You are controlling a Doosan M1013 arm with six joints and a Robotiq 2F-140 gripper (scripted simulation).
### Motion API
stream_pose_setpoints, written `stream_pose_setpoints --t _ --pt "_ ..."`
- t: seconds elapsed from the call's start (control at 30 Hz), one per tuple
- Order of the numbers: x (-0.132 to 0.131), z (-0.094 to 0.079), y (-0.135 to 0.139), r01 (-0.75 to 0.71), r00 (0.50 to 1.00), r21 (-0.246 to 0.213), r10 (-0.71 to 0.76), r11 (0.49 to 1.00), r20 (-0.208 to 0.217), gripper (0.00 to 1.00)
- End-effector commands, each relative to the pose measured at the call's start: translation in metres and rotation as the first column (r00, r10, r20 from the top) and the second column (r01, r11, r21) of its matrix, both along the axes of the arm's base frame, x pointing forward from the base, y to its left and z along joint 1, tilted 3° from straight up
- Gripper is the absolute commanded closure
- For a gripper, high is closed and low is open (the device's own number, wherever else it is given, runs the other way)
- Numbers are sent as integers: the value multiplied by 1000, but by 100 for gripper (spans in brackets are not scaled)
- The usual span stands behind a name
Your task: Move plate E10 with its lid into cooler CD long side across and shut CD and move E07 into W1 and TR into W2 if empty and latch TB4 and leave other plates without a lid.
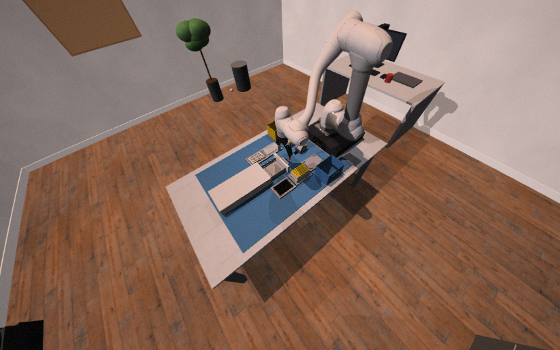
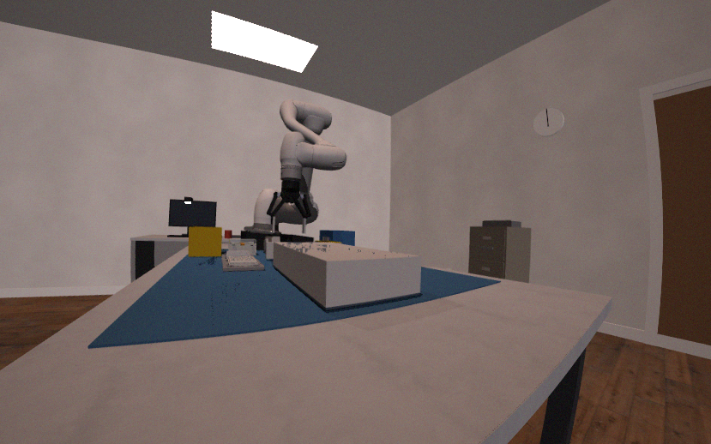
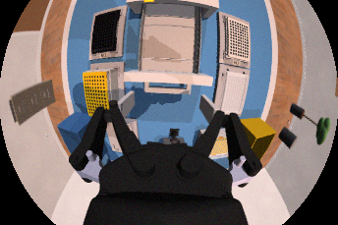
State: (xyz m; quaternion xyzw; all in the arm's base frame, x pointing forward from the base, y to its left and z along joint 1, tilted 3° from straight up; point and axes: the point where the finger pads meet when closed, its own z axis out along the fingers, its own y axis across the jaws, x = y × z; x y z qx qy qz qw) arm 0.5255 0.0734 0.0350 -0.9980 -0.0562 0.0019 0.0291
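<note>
Wrist view, left to right: blue bin W2 (image 3: 74, 126) and a yellow tip rack (image 3: 96, 88) lie at the left. The gripper (image 3: 167, 112) hovers at centre with jaws spread wide and nothing between them, facing the open drawer of cooler CD (image 3: 169, 43). A white plate (image 3: 230, 86), probably E07, lies right of the jaws, long axis crossing their opening line. Yellow bin W1 (image 3: 259, 134) stands just beyond.
</note>
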Motion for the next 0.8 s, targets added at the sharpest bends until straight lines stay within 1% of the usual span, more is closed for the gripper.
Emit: stream_pose_setpoints --t 0.0,0.77 --pt "0 -5 0 0 1000 0 0 1000 0 13" --pt "0 -32 2 0 1000 0 0 1000 0 13"
